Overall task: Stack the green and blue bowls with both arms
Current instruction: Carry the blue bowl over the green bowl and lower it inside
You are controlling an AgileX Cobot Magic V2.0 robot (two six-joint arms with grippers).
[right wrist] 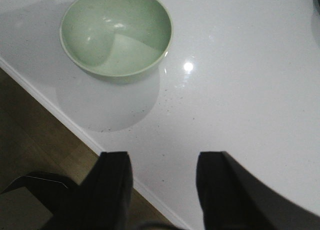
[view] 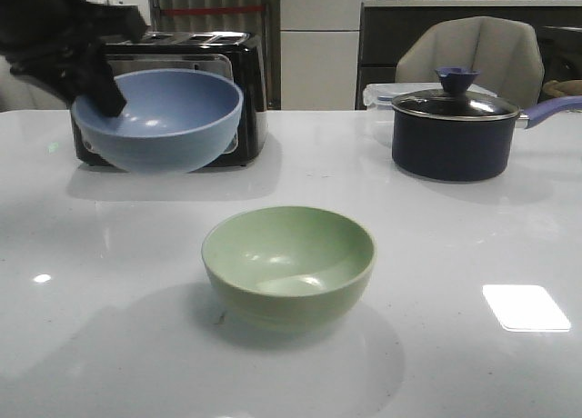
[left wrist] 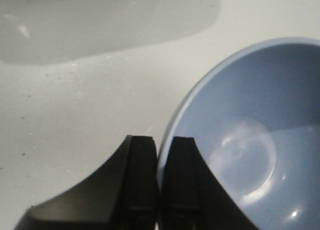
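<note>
Far-left part of the white glossy table (view: 509,227): the left gripper (view: 111,98) was clamped down on the rim of the dusty blue matte bowl (view: 159,118), one finger inside, one outside. The bowl was held up off the surface and tipped, its opening turned toward the camera and the near edge, in front of the black two-slot toaster (view: 238,73) that stood by the far edge.

Toward the middle, nearer the front edge, the pale sage green matte bowl (view: 289,259) sat upright on the table, mouth straight up, well apart from the blue one.

Far right, near the back edge, was a dark saucepan with a glass lid (view: 455,127), its blue handle pointing off to the right.

The left wrist view showed the pinch up close: black fingers (left wrist: 141,180) nearly together with just the bowl rim between them. The front view couldn't show that. The right gripper (right wrist: 161,185) only appeared in its own wrist view, jaws spread wide with nothing between them, hanging over the table's edge with brown floor (right wrist: 30,135) below.

Couldn't read any brand or writing anywhere.
</note>
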